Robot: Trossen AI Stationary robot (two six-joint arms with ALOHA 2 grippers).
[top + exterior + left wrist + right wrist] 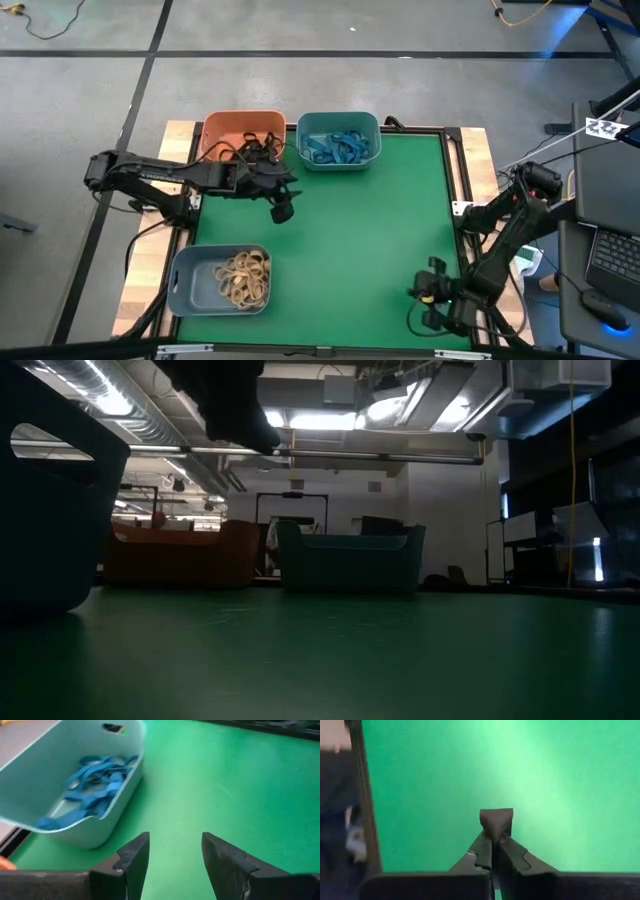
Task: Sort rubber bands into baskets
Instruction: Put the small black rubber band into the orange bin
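Sorting looks nearly done. Thin blue rubber bands (336,148) lie in the teal plastic basket (372,128), tan ones in the grey-blue basket (183,282), black ones in the orange basket (225,128). The left gripper (281,205) hangs open and empty near the teal basket. The right gripper (428,293) is pinched together on a black rubber band. Next, both arms probably reach in toward the middle of the table.

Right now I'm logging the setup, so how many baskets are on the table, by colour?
Orange basket: 1
Teal basket: 1
Grey-blue basket: 1
Total: 3
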